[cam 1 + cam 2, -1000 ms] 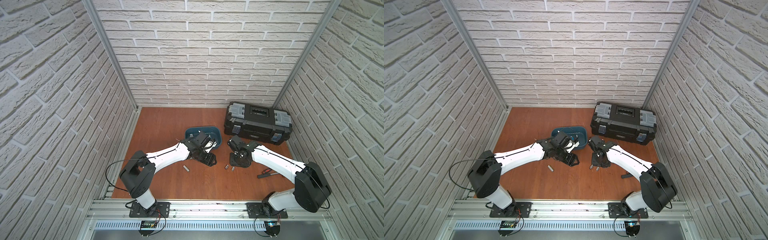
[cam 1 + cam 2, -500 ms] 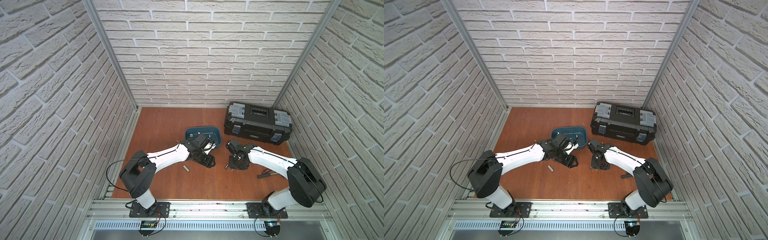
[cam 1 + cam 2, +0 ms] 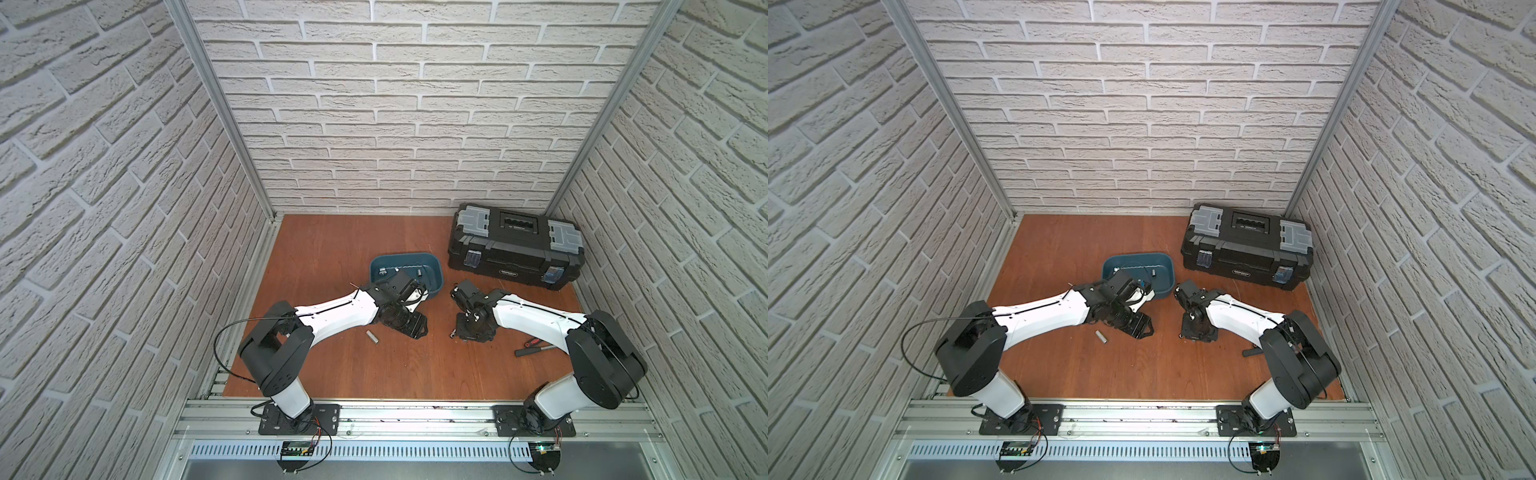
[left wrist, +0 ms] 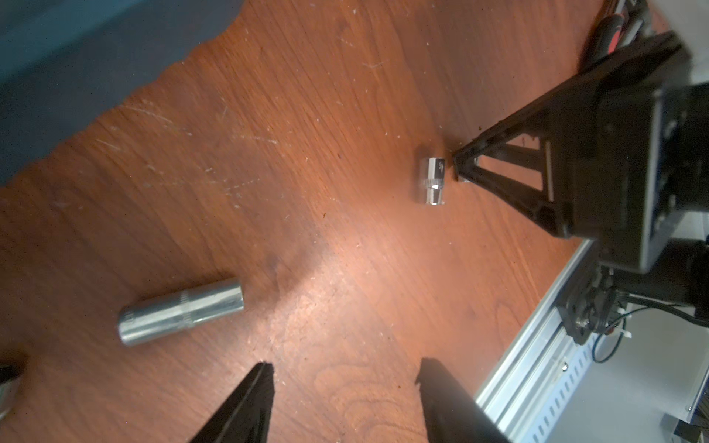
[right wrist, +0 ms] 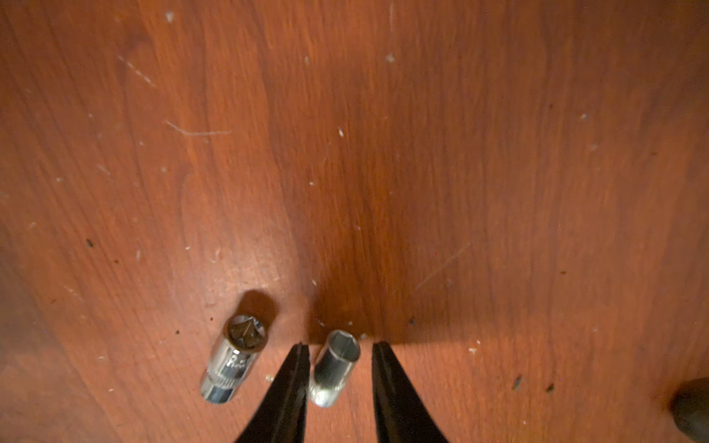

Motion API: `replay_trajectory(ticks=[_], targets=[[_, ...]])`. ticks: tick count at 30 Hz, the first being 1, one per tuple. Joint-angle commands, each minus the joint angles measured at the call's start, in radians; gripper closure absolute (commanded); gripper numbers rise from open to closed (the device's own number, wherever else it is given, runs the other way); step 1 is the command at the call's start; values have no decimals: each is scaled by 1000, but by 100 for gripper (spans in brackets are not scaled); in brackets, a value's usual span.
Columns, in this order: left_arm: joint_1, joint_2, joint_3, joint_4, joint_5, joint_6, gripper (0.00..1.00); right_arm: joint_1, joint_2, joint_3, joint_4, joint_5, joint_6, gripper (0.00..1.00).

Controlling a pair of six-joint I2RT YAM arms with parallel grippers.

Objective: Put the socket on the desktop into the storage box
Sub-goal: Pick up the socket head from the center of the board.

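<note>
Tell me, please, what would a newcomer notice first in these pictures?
The right gripper straddles a small socket lying on the desktop, a second socket beside it. The left gripper hangs open near a long socket. Behind them stand the teal storage box and a black toolbox.

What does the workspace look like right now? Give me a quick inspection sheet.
Surface: desktop scratched, dusty.
Job's things: storage box open, small metal pieces inside; long socket lying on the desktop; short socket and small socket lying side by side.
Clutter: black toolbox shut at the back; black-handled driver beside right arm.
Tools: left tool open, empty; right tool open, fingers either side of the small socket.
Cables: black cable loops out from left arm.
Surroundings: brick walls; aluminium rail in front.
</note>
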Motion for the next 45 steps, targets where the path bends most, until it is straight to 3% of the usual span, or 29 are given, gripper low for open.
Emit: replay_trajectory(ticks=[1, 13, 21, 32, 45], targets=[[-2, -38, -17, 28, -11, -3, 35, 1, 6, -21, 20, -8, 28, 68], [-2, -48, -27, 37, -17, -15, 35, 1, -20, -45, 27, -19, 28, 81], [12, -80, -31, 48, -40, -38, 34, 4, -102, -6, -36, -6, 12, 82], [86, -138, -33, 46, -91, -101, 34, 11, -110, 173, -111, -23, -78, 82], [166, -170, -25, 22, -199, -182, 33, -13, 137, 558, -174, -102, -256, 82]])
